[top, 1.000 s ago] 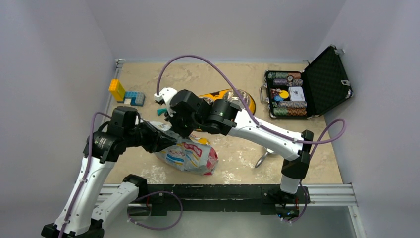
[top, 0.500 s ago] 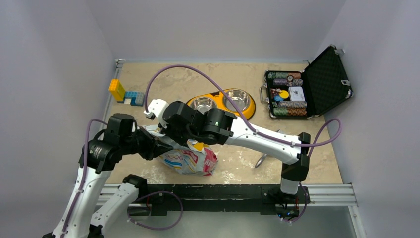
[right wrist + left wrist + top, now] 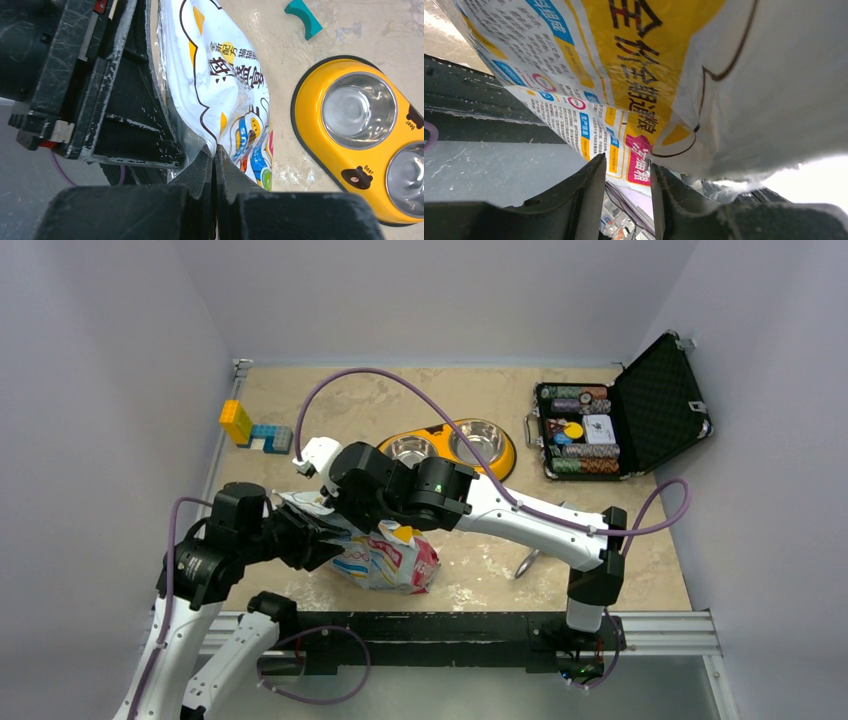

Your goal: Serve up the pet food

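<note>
Pinching pet food bag (image 3: 385, 558) edge with right gripper (image 3: 214, 150); can't tell left gripper (image 3: 626, 165) grip. No kibble in double bowl (image 3: 306, 107) yet. Opening and pouring left.

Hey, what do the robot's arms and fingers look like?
The left arm and right arm have white shells and black joint housings. A purple cable loops along each. The right arm shows a small green light. The fingers are black, scuffed whitish.

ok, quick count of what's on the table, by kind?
pet food bag: 1
double-bowl feeder: 1
poker chip case: 1
metal scoop: 1
toy block cluster: 1
small teal piece: 1
Total: 6
</note>
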Action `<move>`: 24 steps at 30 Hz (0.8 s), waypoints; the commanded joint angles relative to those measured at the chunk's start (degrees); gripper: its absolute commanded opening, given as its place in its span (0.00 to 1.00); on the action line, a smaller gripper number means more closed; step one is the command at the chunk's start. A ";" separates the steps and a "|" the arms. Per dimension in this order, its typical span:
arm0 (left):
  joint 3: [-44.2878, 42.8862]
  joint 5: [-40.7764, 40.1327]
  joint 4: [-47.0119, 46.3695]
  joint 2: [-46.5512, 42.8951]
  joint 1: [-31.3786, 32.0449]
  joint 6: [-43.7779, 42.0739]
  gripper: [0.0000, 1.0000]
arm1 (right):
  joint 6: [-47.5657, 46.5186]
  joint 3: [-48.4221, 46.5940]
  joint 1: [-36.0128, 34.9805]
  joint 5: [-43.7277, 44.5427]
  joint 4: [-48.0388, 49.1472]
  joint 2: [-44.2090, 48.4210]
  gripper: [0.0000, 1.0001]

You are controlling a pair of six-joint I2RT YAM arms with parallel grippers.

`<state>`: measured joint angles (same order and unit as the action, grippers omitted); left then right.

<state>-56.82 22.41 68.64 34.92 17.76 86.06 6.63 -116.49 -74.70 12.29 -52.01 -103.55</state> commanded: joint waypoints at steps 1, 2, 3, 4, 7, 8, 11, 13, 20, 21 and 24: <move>1.74 -2.10 -6.27 0.41 0.08 2.09 0.44 | 2.43 -3.62 -0.27 -3.13 3.15 2.69 0.00; 1.72 -2.20 -7.61 0.42 0.08 2.15 0.45 | 2.64 -3.53 -0.27 -3.41 3.19 2.73 0.00; 1.36 -2.47 -8.85 0.35 0.08 2.00 0.48 | 2.80 -3.41 -0.25 -3.68 3.18 2.81 0.00; 0.78 -3.07 -9.43 0.03 0.13 1.64 0.50 | 2.92 -3.32 -0.25 -4.00 3.22 2.94 0.00; -1.55 -6.72 -9.33 -1.13 0.08 0.36 0.56 | 3.15 -3.21 -0.27 -4.63 3.42 3.32 0.00; -1.62 -7.27 -9.69 -1.38 0.08 0.38 0.57 | 3.21 -3.30 -0.27 -4.74 3.55 3.41 0.00; -0.47 -6.54 -10.83 -0.64 0.08 1.47 0.53 | 3.30 -3.84 -0.23 -4.51 3.62 3.53 0.00; 0.37 -5.83 -10.67 0.48 0.08 1.45 0.48 | 3.38 -4.80 -0.27 -4.09 3.26 3.30 0.00; 1.67 -8.77 -8.64 0.95 0.09 -2.71 0.20 | 3.32 -5.86 -0.29 0.56 3.32 1.99 0.00; 0.99 -9.58 -7.53 1.21 0.08 -5.45 0.11 | 2.78 -5.52 -0.23 1.67 3.69 1.86 0.00; -5.87 -15.78 -0.23 2.81 0.08 -13.68 0.00 | 0.90 -6.53 -0.23 5.03 3.75 1.17 0.00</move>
<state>-56.34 16.29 61.82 35.35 17.82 83.05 8.54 -117.71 -74.26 13.06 -53.15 -103.55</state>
